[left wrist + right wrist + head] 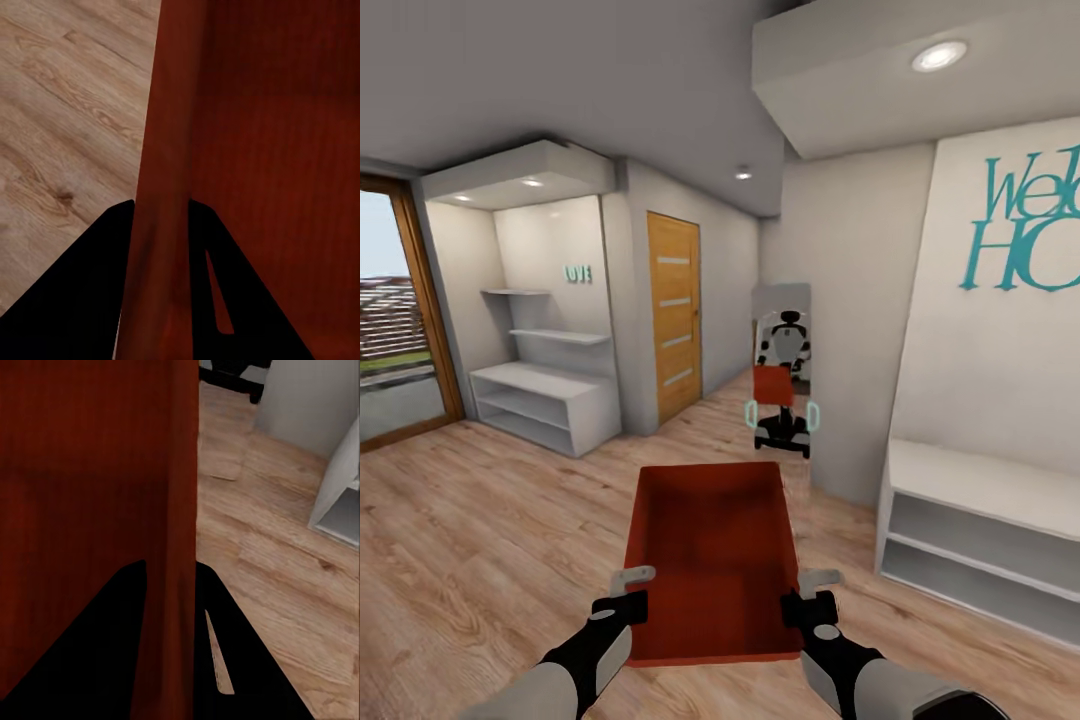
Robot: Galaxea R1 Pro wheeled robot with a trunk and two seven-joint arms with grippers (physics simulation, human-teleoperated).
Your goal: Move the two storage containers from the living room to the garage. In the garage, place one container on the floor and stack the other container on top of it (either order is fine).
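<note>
Over the wood floor (480, 520), both arms outstretched clamp the storage container (715, 560)

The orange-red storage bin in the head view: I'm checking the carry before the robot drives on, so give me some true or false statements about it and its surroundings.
1. The orange-red open-topped rectangular storage bin is held by both grippers, the left gripper on one side wall and the right gripper on the other. True.
2. The bin holds a stack of books. False: it is empty.
3. The floor under the bin is dark grey concrete. False: it is a light wood plank floor.
4. A tall wall mirror ahead reflects the robot carrying the bin. True.
5. The slatted wooden door stands wide open. False: it is closed.
</note>
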